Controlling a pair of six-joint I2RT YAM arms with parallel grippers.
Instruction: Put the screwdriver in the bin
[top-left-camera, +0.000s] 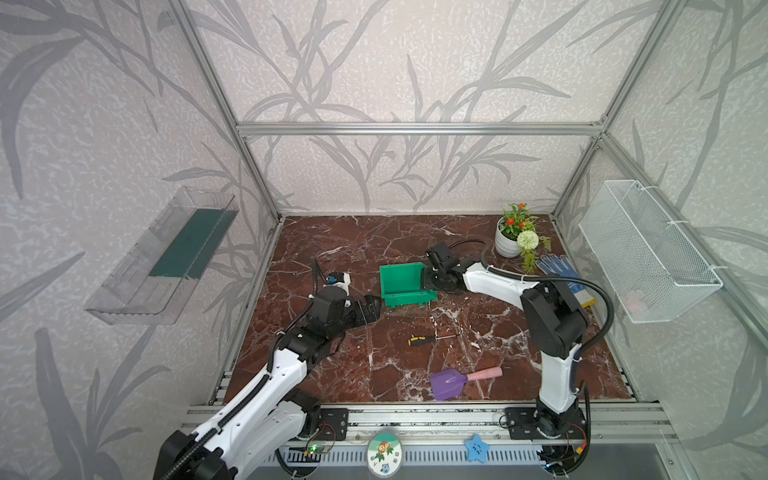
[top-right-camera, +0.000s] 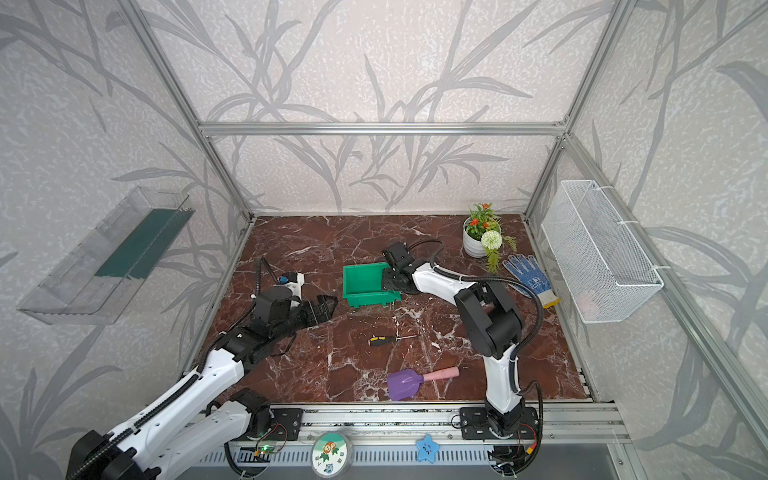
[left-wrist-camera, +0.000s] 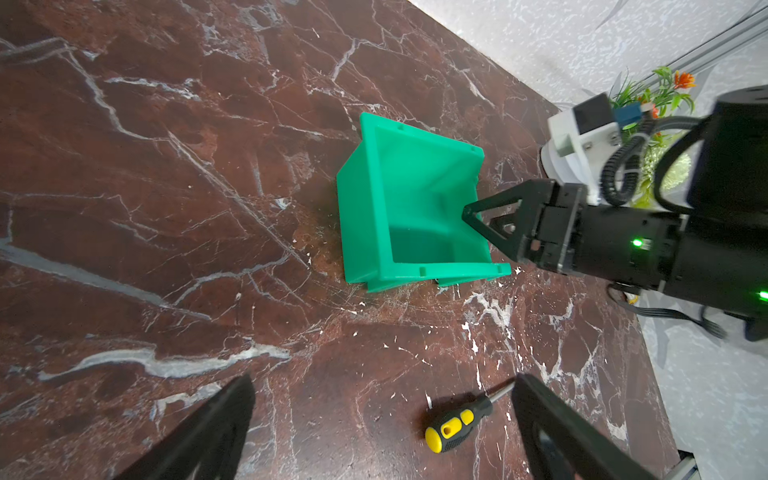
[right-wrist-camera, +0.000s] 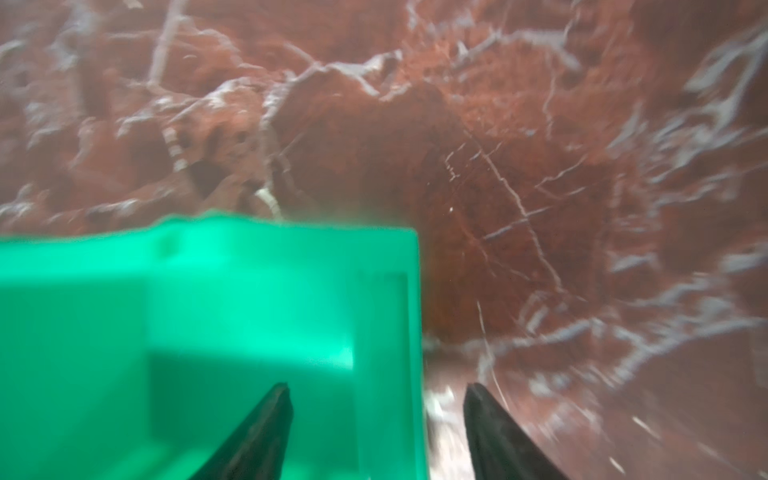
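The marble counter (top-left-camera: 353, 249) carries the green bin (top-left-camera: 401, 280) at mid-depth, upright and empty. The right claw (right-wrist-camera: 376, 388) stands at the bin's right wall, spread, with one finger inside and one outside, pinching nothing. The left claw (left-wrist-camera: 384, 382) hovers just left of the bin's front corner, spread wide and empty. The screwdriver (top-left-camera: 424, 340) lies flat on the counter in front of the bin, apart from it. Its long axis runs left to right, handle toward the left arm. Judgement: the left claw is better placed, since the tool lies ahead of and below its open fingers.
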